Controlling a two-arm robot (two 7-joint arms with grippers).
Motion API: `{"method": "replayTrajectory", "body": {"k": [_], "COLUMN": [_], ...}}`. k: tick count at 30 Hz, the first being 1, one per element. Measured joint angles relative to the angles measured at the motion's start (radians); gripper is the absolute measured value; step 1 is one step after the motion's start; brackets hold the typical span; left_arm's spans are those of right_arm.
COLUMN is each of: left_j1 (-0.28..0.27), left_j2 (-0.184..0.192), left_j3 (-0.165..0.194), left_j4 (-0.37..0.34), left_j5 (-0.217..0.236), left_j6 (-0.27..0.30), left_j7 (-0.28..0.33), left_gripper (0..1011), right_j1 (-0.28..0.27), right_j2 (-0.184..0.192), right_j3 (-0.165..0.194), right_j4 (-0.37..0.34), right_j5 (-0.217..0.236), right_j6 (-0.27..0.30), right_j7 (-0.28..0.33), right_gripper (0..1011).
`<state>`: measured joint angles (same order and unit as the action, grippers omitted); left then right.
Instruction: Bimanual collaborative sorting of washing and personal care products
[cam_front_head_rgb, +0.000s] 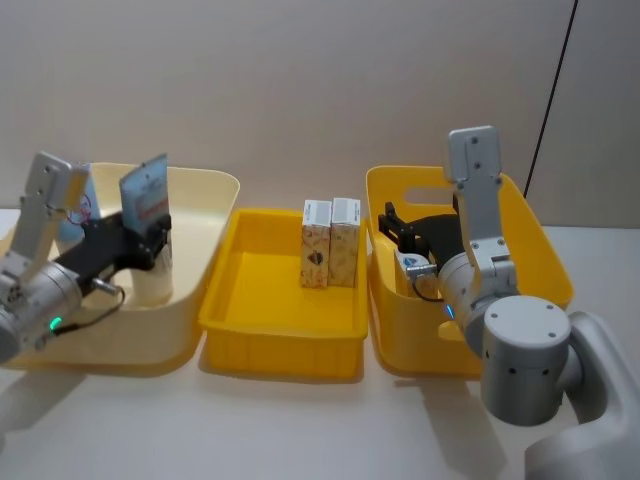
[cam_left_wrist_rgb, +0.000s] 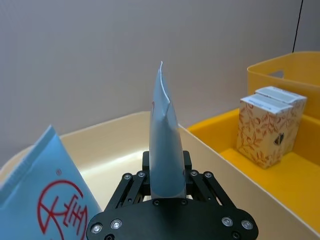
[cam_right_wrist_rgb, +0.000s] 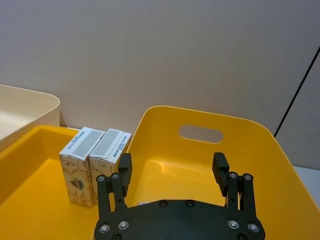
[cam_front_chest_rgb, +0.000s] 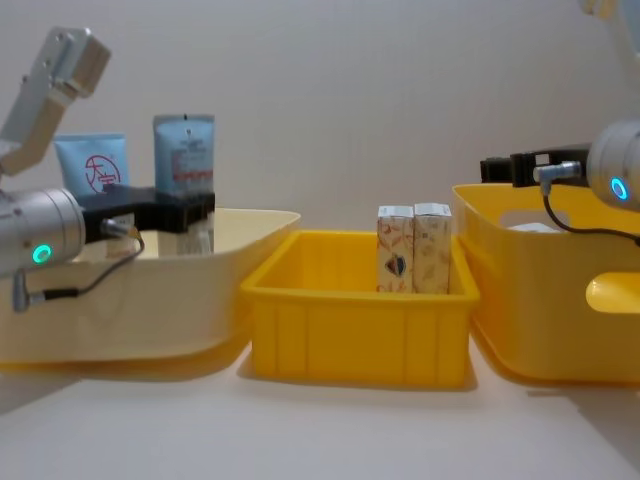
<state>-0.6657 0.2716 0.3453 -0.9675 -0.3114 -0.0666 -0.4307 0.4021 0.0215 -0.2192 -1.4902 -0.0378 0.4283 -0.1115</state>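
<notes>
My left pincer (cam_front_head_rgb: 153, 238) is clamping the red-banded tube (cam_front_head_rgb: 145, 190) around its middle and holding it upright, its lower end dipping inside the cream bin (cam_front_head_rgb: 215, 200) at my ten o'clock. I cannot tell whether it is touching the floor. The logo tube (cam_front_chest_rgb: 92, 165) is standing in that bin, near the held one at its nine o'clock. My right pincer (cam_right_wrist_rgb: 172, 167) is hanging spread wide, gripping nothing, over the right bin (cam_front_head_rgb: 540, 250) at my two o'clock. Two cartons (cam_front_head_rgb: 330, 240) are standing upright, touching side by side, in the tray (cam_front_head_rgb: 280, 335) at twelve o'clock.
</notes>
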Motion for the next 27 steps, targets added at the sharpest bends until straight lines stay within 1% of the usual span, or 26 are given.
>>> {"method": "replayTrajectory", "body": {"k": [4, 13, 19, 27], "left_j1": [-0.039, -0.098, -0.112, -0.102], "left_j2": [0.002, 0.000, -0.003, 0.000], "left_j3": [-0.009, -0.024, -0.030, -0.035], "left_j4": [0.047, 0.088, 0.083, 0.030], "left_j5": [-0.004, -0.009, -0.010, -0.013], "left_j6": [-0.061, -0.160, -0.187, -0.193], "left_j7": [-0.044, -0.097, -0.115, -0.123], "left_gripper": [308, 310, 308, 310], "right_j1": [0.000, 0.000, 0.000, 0.000], "right_j2": [0.000, 0.000, 0.000, 0.000], "right_j3": [0.000, 0.000, 0.000, 0.000], "right_j4": [0.000, 0.000, 0.000, 0.000], "right_j5": [0.000, 0.000, 0.000, 0.000], "right_j6": [0.000, 0.000, 0.000, 0.000], "right_j7": [0.000, 0.000, 0.000, 0.000], "right_gripper": [1001, 1002, 1001, 1001]}}
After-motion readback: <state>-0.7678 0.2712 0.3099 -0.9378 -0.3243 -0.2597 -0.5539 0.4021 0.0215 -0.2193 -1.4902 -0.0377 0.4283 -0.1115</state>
